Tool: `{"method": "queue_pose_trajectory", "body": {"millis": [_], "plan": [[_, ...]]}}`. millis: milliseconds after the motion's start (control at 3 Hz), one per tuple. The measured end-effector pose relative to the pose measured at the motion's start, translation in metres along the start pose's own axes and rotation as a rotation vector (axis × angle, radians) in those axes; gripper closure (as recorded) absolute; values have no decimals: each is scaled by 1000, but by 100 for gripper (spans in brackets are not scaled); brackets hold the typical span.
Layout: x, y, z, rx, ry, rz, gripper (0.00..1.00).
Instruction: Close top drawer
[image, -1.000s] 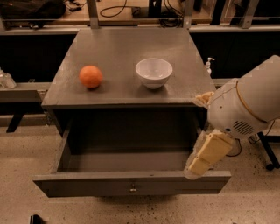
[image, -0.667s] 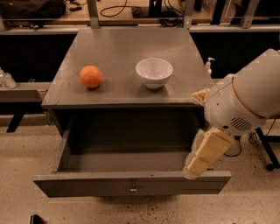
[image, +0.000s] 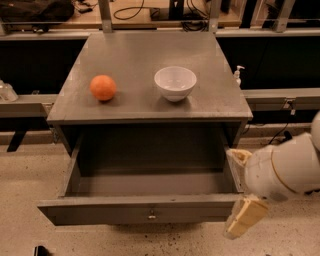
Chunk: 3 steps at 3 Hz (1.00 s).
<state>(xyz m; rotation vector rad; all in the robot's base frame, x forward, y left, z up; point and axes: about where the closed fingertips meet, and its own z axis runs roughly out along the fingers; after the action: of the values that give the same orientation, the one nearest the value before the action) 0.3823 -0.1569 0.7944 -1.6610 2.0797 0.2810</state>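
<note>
Top drawer (image: 100, 214) is pulled right out of the grey cabinet (image: 145, 50), sitting at 6 o'clock in the view, its small silver knob (image: 151, 215) centred on the front. The gripper (image: 233, 193) is at 4 o'clock by the drawer's right front corner, its jaws spread wide and grasping nothing. Up top, an orange (image: 103, 87) lies at 9 o'clock of a white bowl (image: 175, 83).
</note>
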Motion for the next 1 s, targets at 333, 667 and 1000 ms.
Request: {"method": "queue_pose_trajectory", "body": {"millis": [333,667,1000], "plan": [[30,8,35,62,-96,-10,4],[21,9,49,126,-194,-83,22],[0,16,65,130,-267,-198,53]]}}
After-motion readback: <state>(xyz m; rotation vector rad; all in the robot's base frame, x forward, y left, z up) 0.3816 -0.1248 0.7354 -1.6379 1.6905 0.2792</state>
